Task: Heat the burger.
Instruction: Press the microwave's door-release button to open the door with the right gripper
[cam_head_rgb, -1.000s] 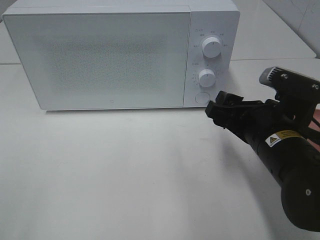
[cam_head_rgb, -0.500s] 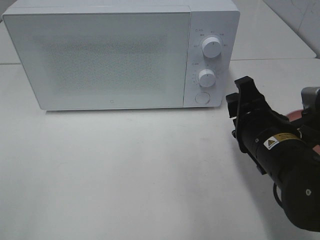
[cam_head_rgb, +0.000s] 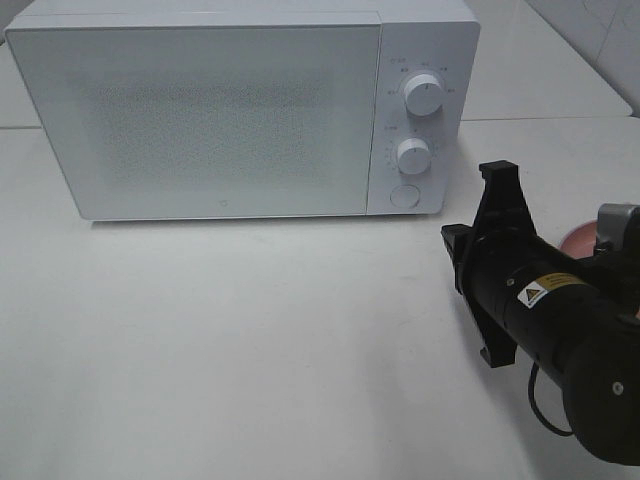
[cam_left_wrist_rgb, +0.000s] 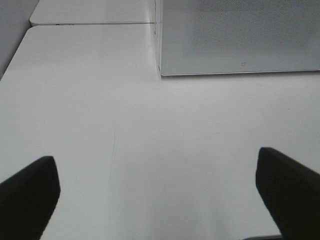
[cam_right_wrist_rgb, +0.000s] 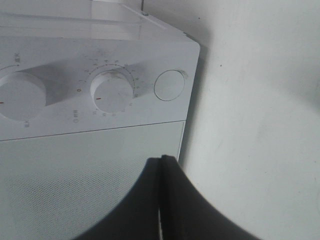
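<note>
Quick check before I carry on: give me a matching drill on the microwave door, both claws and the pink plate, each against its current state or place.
Things:
1. microwave door
2. left claw
3. right claw
4. pink plate

States or places:
A. fingers pressed together, holding nothing
B. closed, beside the two knobs
C. partly hidden behind the right arm
D. spread wide over bare table

Pairs: 1-B, 2-D, 3-A, 4-C

The burger out of sight in all three camera views.
</note>
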